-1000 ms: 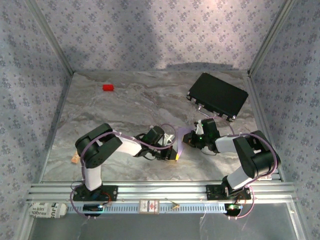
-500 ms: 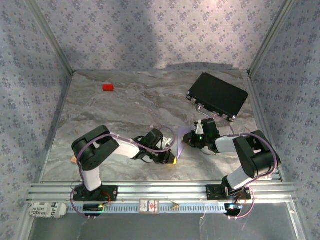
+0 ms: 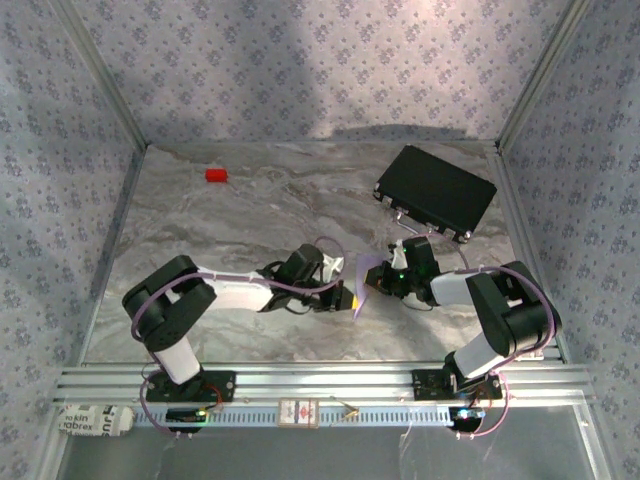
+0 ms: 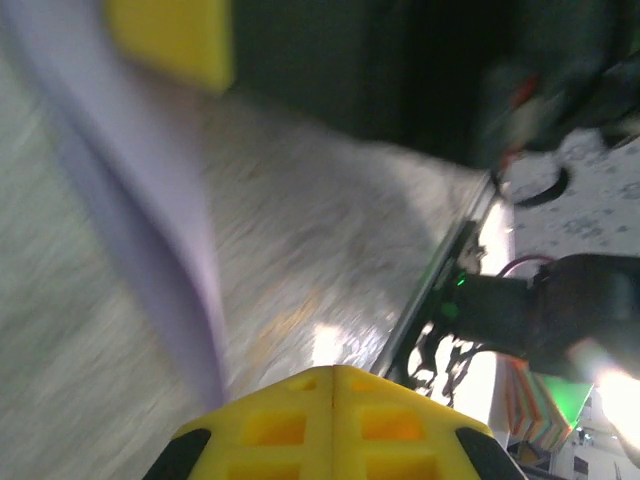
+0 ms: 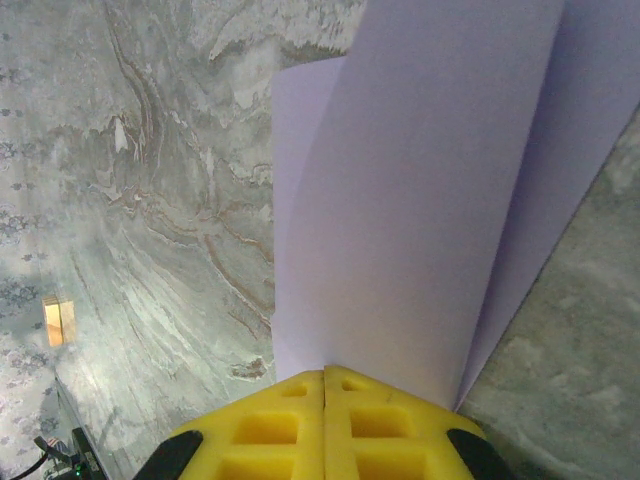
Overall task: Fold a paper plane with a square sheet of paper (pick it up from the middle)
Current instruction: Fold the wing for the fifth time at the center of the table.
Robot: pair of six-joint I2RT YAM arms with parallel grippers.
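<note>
Marble table (image 3: 220, 230): right claw (image 5: 325, 374) grasping lilac paper (image 5: 420, 200); left claw (image 4: 333, 370) clenched alongside.

Both black-and-white jointed arms reach low and inward, elbows bent, wrists almost meeting. The yellow-padded left gripper (image 4: 333, 372) has its tips pressed together (no gap shows). The yellow-padded right gripper (image 5: 325, 372) is likewise closed, pinching the thin pale lilac sheet of paper (image 5: 420, 200).
</note>
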